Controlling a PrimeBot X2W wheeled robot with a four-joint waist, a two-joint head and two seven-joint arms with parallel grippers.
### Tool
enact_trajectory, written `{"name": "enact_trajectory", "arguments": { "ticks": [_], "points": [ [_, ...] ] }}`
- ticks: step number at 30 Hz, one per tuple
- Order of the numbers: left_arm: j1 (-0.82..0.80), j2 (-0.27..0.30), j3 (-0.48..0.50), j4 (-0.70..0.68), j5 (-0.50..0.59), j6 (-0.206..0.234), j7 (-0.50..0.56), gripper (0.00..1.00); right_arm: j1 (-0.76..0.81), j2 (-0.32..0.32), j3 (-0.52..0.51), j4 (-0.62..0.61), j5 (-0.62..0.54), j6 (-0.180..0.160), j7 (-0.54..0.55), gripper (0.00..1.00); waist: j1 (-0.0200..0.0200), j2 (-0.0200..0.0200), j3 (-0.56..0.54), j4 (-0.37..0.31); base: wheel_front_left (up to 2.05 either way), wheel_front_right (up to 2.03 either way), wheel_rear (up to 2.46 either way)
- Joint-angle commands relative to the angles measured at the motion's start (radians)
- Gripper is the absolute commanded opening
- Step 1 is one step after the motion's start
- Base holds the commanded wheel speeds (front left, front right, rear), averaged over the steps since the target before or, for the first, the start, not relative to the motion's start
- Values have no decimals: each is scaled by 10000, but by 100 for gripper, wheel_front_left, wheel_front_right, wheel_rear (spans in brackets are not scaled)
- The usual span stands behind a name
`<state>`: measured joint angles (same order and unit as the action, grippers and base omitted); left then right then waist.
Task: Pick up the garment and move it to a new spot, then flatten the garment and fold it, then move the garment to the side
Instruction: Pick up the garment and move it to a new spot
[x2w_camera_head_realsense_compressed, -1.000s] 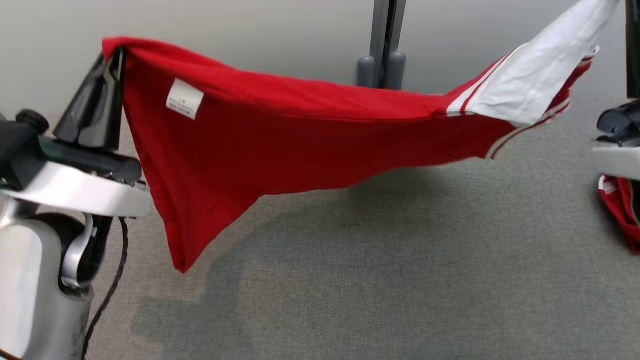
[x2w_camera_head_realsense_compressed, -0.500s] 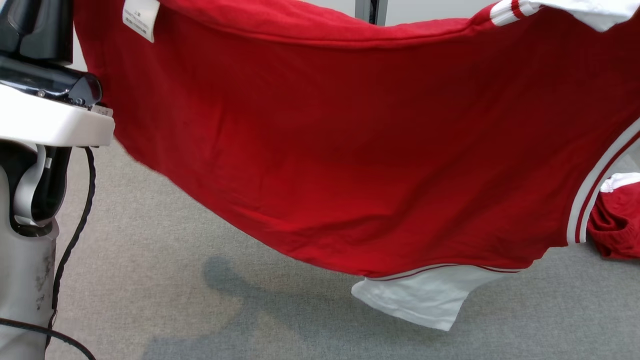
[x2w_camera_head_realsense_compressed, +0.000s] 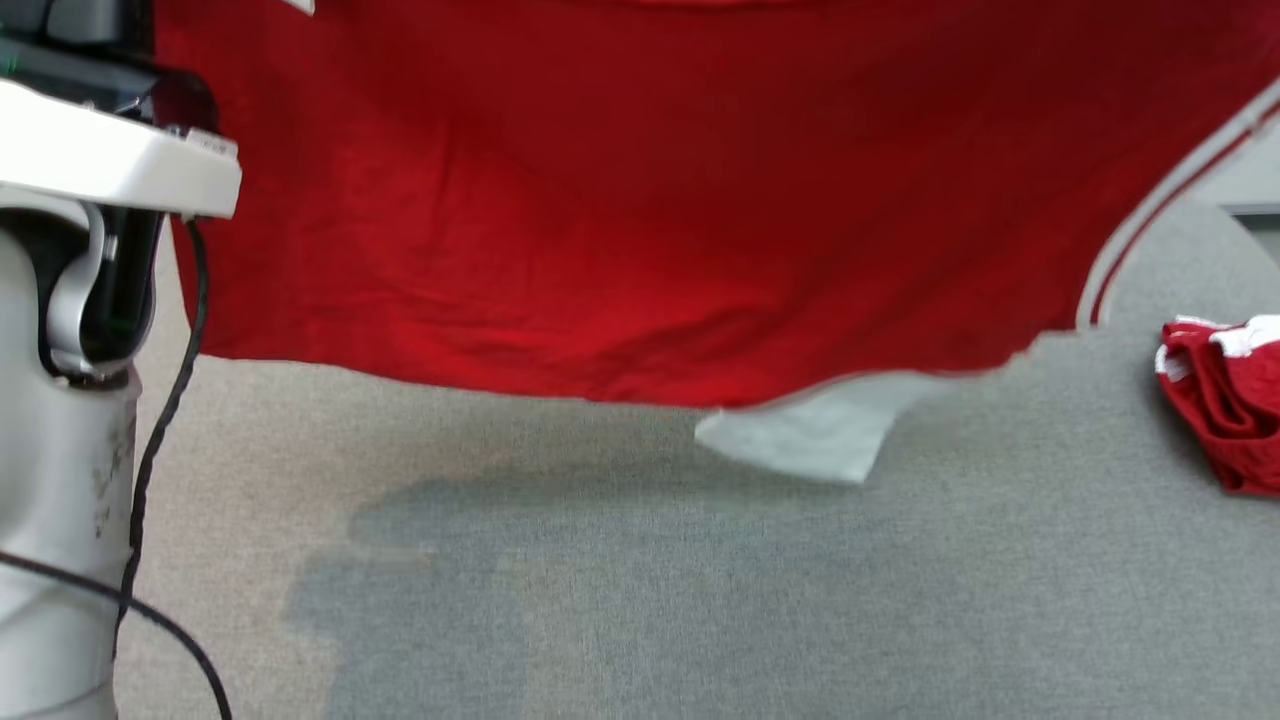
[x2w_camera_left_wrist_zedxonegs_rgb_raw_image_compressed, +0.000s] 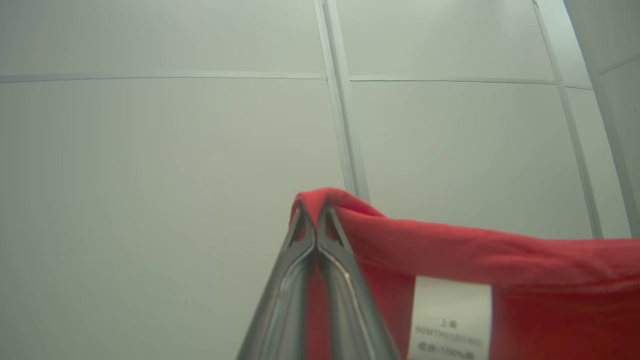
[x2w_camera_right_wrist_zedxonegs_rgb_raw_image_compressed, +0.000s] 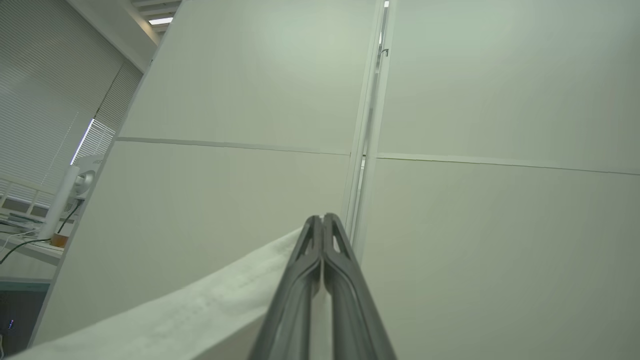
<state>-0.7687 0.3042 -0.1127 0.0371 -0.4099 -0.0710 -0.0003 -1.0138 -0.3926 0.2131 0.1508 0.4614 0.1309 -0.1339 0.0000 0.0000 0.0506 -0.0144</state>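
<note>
L hand (x2w_camera_left_wrist_zedxonegs_rgb_raw_image_compressed: 316, 220) & R hand (x2w_camera_right_wrist_zedxonegs_rgb_raw_image_compressed: 322, 220) both clamped on garment (x2w_camera_head_realsense_compressed: 640, 200), which now hangs broad, not bunched.

I see grey carpet floor (x2w_camera_head_realsense_compressed: 700, 600) below, with a darker shadowed patch across its middle. Through the wrist cameras I look up at pale partition panels (x2w_camera_left_wrist_zedxonegs_rgb_raw_image_compressed: 150, 150) joined by a vertical metal post (x2w_camera_left_wrist_zedxonegs_rgb_raw_image_compressed: 342, 125). On the right wrist view's left side I see window blinds (x2w_camera_right_wrist_zedxonegs_rgb_raw_image_compressed: 40, 100), a lit ceiling fixture (x2w_camera_right_wrist_zedxonegs_rgb_raw_image_compressed: 161, 21) and a desk (x2w_camera_right_wrist_zedxonegs_rgb_raw_image_compressed: 22, 248).
</note>
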Motion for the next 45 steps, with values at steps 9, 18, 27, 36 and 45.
{"name": "enact_trajectory", "arguments": {
  "ticks": [9,18,27,36,45],
  "points": [
    [-2900,-575,-514,3274,-302,-432,-1408,0,-2793,243,1266,2840,306,1,-1013,0,0,0,1934,294,0,0,0],
    [-5389,-1444,-450,7042,-1286,-602,-2575,0,-4795,1185,1043,4586,973,-1,-1313,0,0,0,2779,598,0,0,0],
    [-5359,-1804,-952,9087,-2429,-619,-2597,0,-3868,1682,1130,5507,1321,1,-1317,0,0,0,3247,454,0,0,0],
    [-3084,-2070,-1748,9509,-4270,-610,-2561,0,-293,1827,704,5151,2554,1,-1318,0,0,0,3287,411,0,0,0],
    [307,-1930,-2306,8458,-5482,-611,-2652,0,4417,1826,734,3693,3766,1,-1321,0,0,0,2710,423,0,0,0]
  ]
}}
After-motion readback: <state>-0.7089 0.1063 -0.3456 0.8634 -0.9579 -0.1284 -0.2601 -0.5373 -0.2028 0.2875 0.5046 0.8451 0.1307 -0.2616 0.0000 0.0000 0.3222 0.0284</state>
